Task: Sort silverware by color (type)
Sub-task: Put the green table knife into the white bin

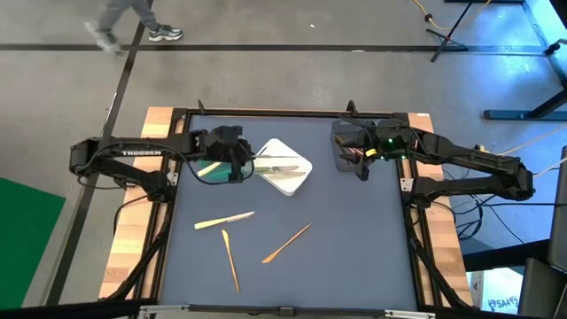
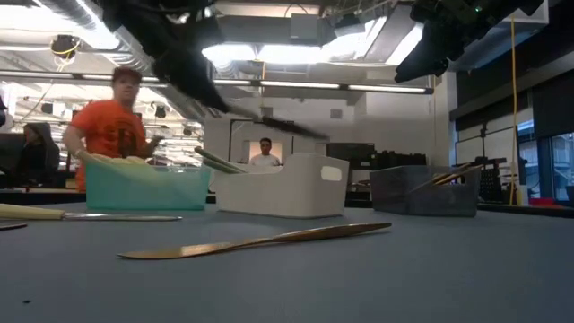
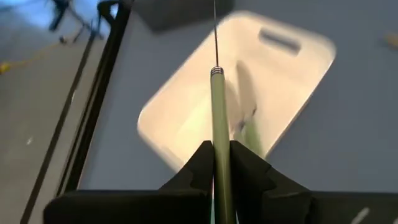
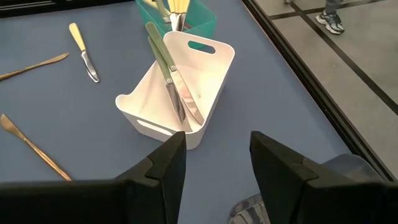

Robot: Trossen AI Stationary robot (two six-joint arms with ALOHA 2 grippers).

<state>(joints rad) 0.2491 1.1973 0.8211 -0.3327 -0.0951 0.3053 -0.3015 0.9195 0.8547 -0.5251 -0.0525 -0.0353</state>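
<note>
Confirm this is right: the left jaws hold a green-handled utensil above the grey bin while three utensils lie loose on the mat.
Wrong in one respect: the left gripper holds the green-handled utensil above the white bin, not the grey one, as the left wrist view shows. The rest stands: three loose utensils lie on the mat.
</note>
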